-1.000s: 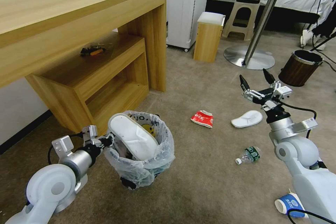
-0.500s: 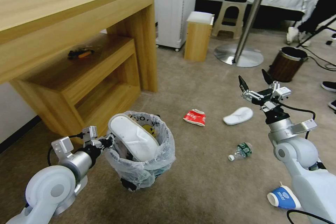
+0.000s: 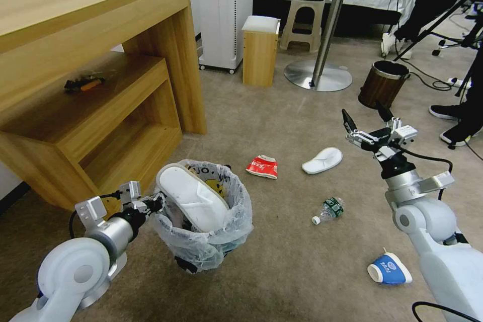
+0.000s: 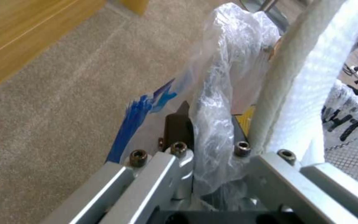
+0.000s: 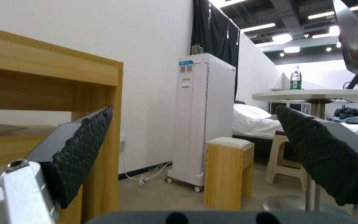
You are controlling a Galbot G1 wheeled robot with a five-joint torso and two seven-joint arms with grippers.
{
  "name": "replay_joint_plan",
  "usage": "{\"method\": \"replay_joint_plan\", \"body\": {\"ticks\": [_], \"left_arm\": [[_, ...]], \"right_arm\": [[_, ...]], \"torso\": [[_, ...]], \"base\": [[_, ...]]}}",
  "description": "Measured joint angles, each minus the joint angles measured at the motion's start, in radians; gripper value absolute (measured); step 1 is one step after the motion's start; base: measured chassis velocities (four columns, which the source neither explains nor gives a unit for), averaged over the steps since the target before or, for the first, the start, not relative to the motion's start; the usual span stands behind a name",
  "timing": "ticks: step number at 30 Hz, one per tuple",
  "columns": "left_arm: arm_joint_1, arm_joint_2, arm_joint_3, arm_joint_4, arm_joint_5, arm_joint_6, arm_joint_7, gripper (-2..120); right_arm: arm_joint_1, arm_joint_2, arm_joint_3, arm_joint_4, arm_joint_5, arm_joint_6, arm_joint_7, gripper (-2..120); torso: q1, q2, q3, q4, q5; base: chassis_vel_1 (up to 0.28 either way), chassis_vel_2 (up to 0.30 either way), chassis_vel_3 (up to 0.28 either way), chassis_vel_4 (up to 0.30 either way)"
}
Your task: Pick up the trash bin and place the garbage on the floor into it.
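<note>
Head view panned, left hand [image 3: 151, 205] still gripping trash bin [image 3: 201, 241]

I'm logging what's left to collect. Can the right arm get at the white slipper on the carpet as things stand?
Probably yes. The right gripper is open and empty, raised above the floor, and the slipper lies in the open just ahead and to its left, with nothing on or against it.

The beige carpet floor [image 3: 282, 271] carries scattered litter. A red wrapper [image 3: 262, 166] and white slipper [image 3: 322, 160] lie toward two o'clock. A bottle [image 3: 328, 210] and blue cup [image 3: 388, 269] lie toward four.
</note>
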Motion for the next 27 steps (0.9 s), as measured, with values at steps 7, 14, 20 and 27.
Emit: {"method": "replay_joint_plan", "body": {"ticks": [7,14,20,27], "left_arm": [[-0.001,0.000,-0.002,0.002,-0.001,-0.001,0.000,3],[-0.007,0.002,-0.005,0.007,-0.004,-0.002,0.000,3],[-0.014,-0.001,0.000,0.012,-0.004,-0.003,0.002,3],[-0.014,0.000,-0.006,0.016,-0.006,-0.004,0.005,3]], "right_arm": [[-0.037,-0.013,0.017,0.017,-0.057,-0.069,0.045,100],[-0.121,-0.058,0.064,0.021,-0.138,-0.183,0.055,100],[-0.179,-0.133,0.049,0.034,-0.179,-0.287,0.055,100],[-0.234,-0.198,0.024,0.026,-0.229,-0.406,0.014,100]], "torso": [[0.000,0.000,0.000,-0.0003,0.0000],[0.000,0.000,0.000,-0.0006,0.0001],[0.000,0.000,0.000,-0.0003,0.0000],[0.000,0.000,0.000,-0.0005,0.0002]], "base": [[0.000,0.000,0.000,0.000],[0.000,0.000,0.000,0.000],[0.000,0.000,0.000,0.000],[0.000,0.000,0.000,0.000]]}}
